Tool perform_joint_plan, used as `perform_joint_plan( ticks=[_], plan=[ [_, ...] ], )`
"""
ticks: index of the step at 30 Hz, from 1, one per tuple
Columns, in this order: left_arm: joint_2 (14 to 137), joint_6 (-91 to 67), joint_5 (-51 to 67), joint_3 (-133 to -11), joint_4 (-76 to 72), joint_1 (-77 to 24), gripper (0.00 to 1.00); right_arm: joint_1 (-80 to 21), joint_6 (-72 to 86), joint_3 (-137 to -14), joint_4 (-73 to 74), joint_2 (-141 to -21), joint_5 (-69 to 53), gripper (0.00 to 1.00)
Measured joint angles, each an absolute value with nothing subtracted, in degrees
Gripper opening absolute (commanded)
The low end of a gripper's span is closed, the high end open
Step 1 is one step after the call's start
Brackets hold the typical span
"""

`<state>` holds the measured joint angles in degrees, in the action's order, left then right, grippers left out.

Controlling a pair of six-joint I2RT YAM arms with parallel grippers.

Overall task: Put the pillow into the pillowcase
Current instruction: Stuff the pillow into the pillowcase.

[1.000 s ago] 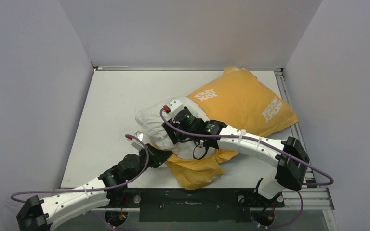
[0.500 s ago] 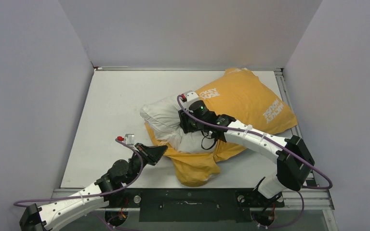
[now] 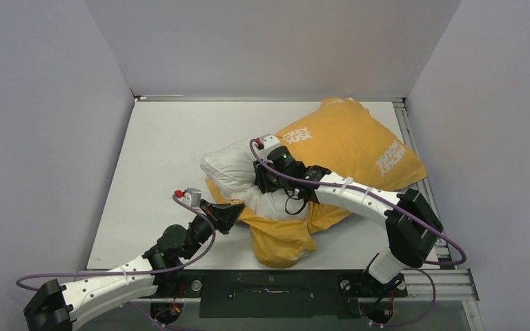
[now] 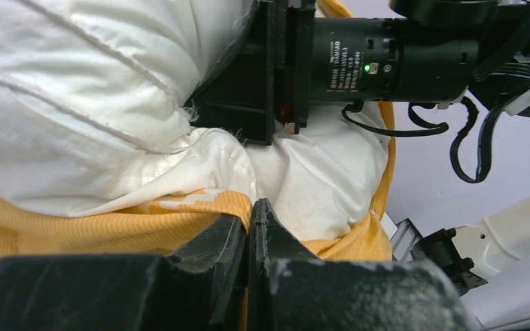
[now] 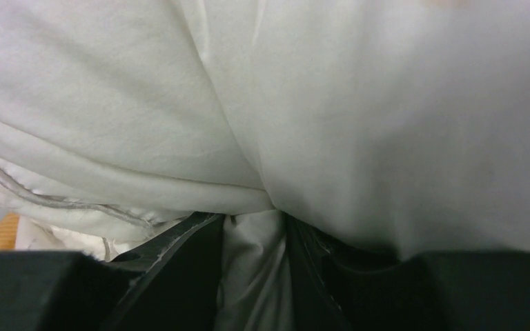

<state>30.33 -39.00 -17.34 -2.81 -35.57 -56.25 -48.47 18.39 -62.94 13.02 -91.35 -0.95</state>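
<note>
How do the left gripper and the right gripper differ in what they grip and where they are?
The left gripper is shut on the orange edge of the pillowcase; the right gripper is part open around a fold of the white pillow. The left gripper sits at the near side of the opening, the right gripper farther back, on top of the pillow. Only the left gripper holds fabric.

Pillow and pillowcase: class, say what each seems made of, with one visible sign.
Pillow: likely thin woven fabric over soft filling, matte off-white; crinkles and a stitched seam show. Pillowcase: apparently ribbed knit cloth, matte orange-yellow; fine ribs show in the left wrist view.
</note>
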Motion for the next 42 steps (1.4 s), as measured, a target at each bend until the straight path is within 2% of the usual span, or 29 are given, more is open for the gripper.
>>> perform_joint_plan(
  ticks=[2, 4, 5, 6, 10, 14, 16, 20, 22, 27, 32, 36, 42],
  plan=[
    [30.8, -37.7, -16.3, -4.1, -34.8, -56.2, 0.00, -48.6, 18.6, -62.3, 11.7, -91.8, -1.7, 0.27],
    [31.2, -36.7, -15.1, -4.7, -34.7, -56.1, 0.00, -48.5, 18.5, -61.7, 10.6, -92.2, -3.4, 0.28],
    [31.4, -36.4, -14.5, -4.9, -34.6, -56.1, 0.00, -48.3, 18.4, -61.1, 9.8, -92.1, -5.0, 0.32],
    [31.5, -36.2, -13.8, -4.9, -34.3, -56.1, 0.00, -47.8, 18.2, -60.4, 9.1, -91.5, -7.0, 0.42],
    [31.1, -36.1, -11.4, -5.9, -33.1, -56.2, 0.00, -45.7, 16.8, -59.6, 9.8, -86.2, -15.0, 0.67],
    [27.9, -36.8, -10.9, -6.6, -33.4, -56.3, 0.00, -45.2, 14.7, -63.7, 15.5, -77.9, -19.1, 0.83],
    [26.2, -37.3, -11.0, -6.6, -34.1, -56.3, 0.00, -45.0, 14.0, -66.8, 17.2, -74.7, -20.7, 0.85],
    [24.3, -38.7, -12.1, -6.2, -36.0, -56.3, 0.00, -44.6, 13.5, -70.4, 15.9, -71.2, -24.4, 0.74],
    [23.8, -39.6, -12.3, -5.1, -36.7, -56.3, 0.00, -44.8, 13.5, -70.8, 13.8, -71.4, -26.8, 0.65],
    [23.9, -40.9, -13.2, -2.9, -36.6, -56.3, 0.00, -49.4, 12.2, -72.5, 10.7, -78.8, -29.4, 0.45],
    [25.1, -42.0, -13.7, -2.8, -36.8, -56.3, 0.00, -56.5, 9.6, -80.0, 10.5, -91.0, -29.3, 0.38],
    [25.5, -43.0, -14.4, -2.2, -36.7, -56.3, 0.00, -59.5, 8.1, -82.8, 10.3, -96.7, -27.2, 0.27],
    [23.7, -43.3, -17.0, -1.6, -34.0, -56.1, 0.00, -59.6, 7.8, -89.4, 14.7, -104.4, -16.6, 0.13]
  ],
)
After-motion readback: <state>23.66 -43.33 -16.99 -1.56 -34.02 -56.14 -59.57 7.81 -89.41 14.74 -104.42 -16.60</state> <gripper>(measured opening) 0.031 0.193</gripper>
